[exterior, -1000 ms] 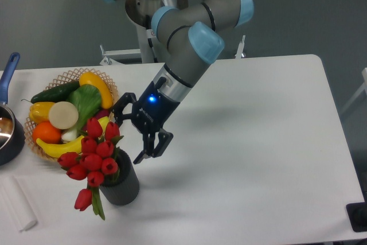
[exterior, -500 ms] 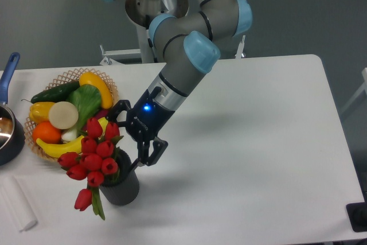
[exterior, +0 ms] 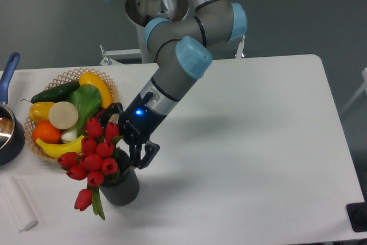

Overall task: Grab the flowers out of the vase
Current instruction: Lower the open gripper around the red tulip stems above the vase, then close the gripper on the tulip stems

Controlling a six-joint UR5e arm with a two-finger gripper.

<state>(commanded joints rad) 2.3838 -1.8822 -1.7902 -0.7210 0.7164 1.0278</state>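
Observation:
The flowers (exterior: 92, 156), a bunch of closed red tulip buds with green stems, stand in the vase (exterior: 123, 186), a short dark grey cylinder near the table's front left. One bud droops over the vase's left side. My gripper (exterior: 125, 139) is open, reaching down from the upper right. One dark finger lies behind the top buds near the basket, the other just right of the vase's mouth. The fingers straddle the right part of the bunch without closing on it.
A wicker basket (exterior: 67, 76) with toy fruit and vegetables sits just behind the flowers. A dark pot with a blue handle (exterior: 9, 67) is at the left edge. A white roll (exterior: 18, 205) lies at the front left. The table's right half is bare white surface.
The gripper has moved left and slightly down toward the flowers, its open fingers now around the bunch's right side. Flowers and vase have not moved.

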